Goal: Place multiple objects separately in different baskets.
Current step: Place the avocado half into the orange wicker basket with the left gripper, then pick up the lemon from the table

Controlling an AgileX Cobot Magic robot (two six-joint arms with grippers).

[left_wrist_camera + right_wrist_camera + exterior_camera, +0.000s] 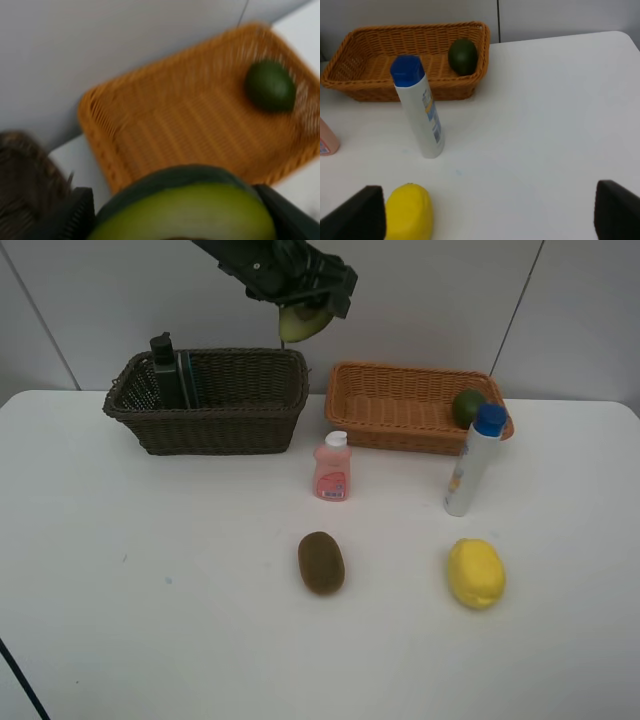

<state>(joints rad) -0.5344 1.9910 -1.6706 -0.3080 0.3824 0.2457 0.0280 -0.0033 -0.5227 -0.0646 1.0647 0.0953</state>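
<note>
In the high view, the left gripper (300, 302) sits at the upper middle of the frame, clamped on the halved avocado (303, 323). It hangs above the gap between the dark brown basket (210, 430) at left and the orange basket (400, 430) at right. We judge that a release from here could drop the half on a rim or onto the table between them. The green avocado (467, 406) lies at the orange basket's right end. The pink bottle (332, 468), blue-capped tube (472, 462), kiwi (321, 562) and lemon (476, 573) wait on the table.

In the left wrist view, the half fills the space between the two dark fingers (75, 215). The orange basket lies beyond it, blurred. Only the rounded skin seems to meet the pads, so we think it may slip or twist.

In the right wrist view, the right gripper (485, 215) has its jaws wide apart with nothing between them. It is well away from the lemon, with the upright tube beyond. We judge that a careless reach could topple that tall tube or set the lemon rolling.
</note>
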